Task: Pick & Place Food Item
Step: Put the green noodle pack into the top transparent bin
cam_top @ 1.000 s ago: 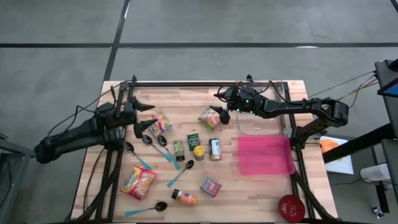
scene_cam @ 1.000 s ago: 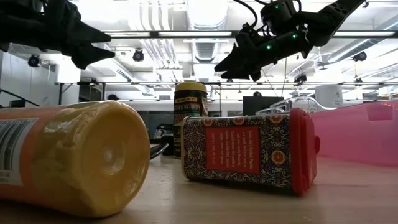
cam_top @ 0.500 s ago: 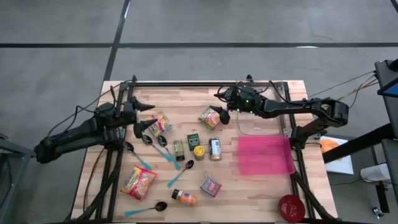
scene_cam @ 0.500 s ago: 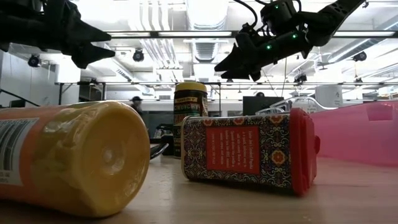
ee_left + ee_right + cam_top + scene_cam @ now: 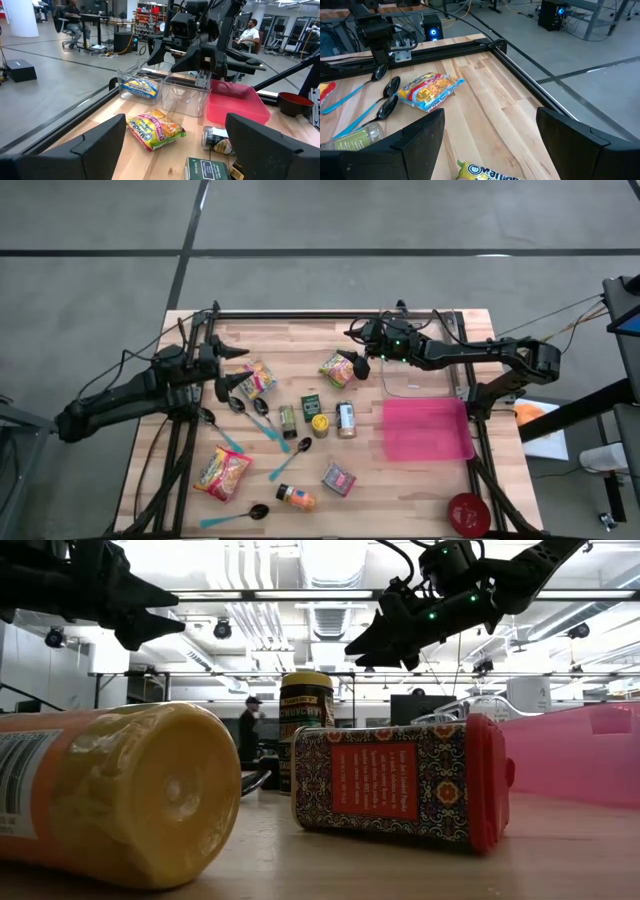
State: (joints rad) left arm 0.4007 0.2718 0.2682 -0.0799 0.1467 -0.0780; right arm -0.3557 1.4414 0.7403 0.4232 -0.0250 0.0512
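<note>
Three noodle packets lie flat on the wooden table: a green-and-yellow one [image 5: 338, 368] at the far middle, a yellow-and-red one [image 5: 256, 380] to its left, and an orange one [image 5: 222, 472] near the front left. My right gripper [image 5: 354, 350] hangs open above the table just beside the green-and-yellow packet [image 5: 480, 172], touching nothing. My left gripper [image 5: 238, 370] hovers open and level at the left, next to the yellow-and-red packet, with nothing between its fingers. A pink tray [image 5: 428, 430] sits at the right.
Small jars and cans [image 5: 318, 418] stand mid-table. Several blue-handled spoons [image 5: 262, 425] lie left of them. An orange bottle [image 5: 120, 800] and a patterned box [image 5: 400, 785] lie near the front. A clear container [image 5: 420, 375] is at the far right, a red bowl [image 5: 467, 513] at the front right.
</note>
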